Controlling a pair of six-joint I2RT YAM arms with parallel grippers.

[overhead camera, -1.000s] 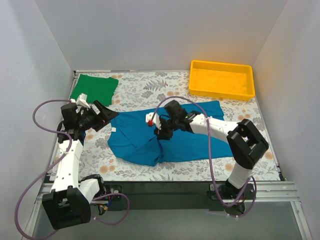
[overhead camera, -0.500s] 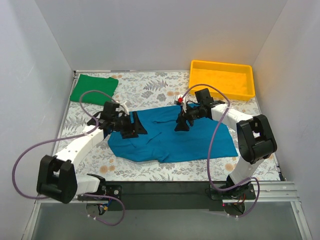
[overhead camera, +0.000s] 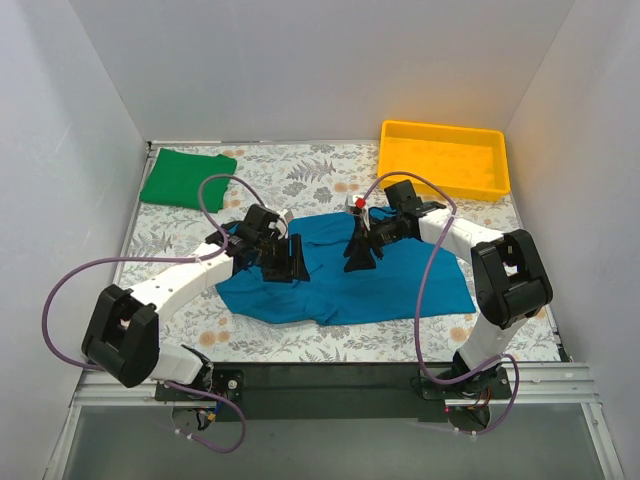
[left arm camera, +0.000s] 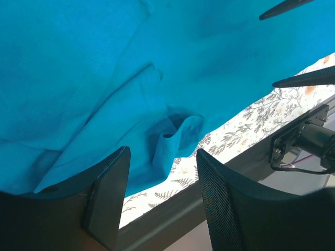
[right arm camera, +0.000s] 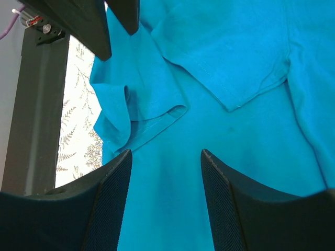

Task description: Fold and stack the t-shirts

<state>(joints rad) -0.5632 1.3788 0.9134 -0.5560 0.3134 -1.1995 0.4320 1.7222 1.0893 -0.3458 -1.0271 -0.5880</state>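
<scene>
The teal-blue t-shirt (overhead camera: 400, 280) lies partly folded and rumpled in the middle of the table. The bright green t-shirt (overhead camera: 185, 178) sits folded at the back left corner. My left gripper (overhead camera: 290, 262) hovers open over the teal shirt's left part. In the left wrist view, a bunched sleeve fold (left arm camera: 175, 138) lies just beyond my left gripper (left arm camera: 163, 152), not pinched. My right gripper (overhead camera: 358, 258) is tilted mostly sideways over the shirt's middle. In the right wrist view the right gripper (right arm camera: 166, 152) is open above flat teal cloth (right arm camera: 235, 68), holding nothing.
A yellow tray (overhead camera: 443, 158) stands at the back right. A floral cloth (overhead camera: 300, 180) covers the table, and a dark rail (left arm camera: 172, 214) runs along its near edge. The two grippers hang close together, with the left gripper's fingers (right arm camera: 84, 21) showing in the right wrist view.
The left arm swung in from the left edge to above the teal shirt, its jaws narrowing. The right gripper let go of the cloth, opened and shifted back and right.
</scene>
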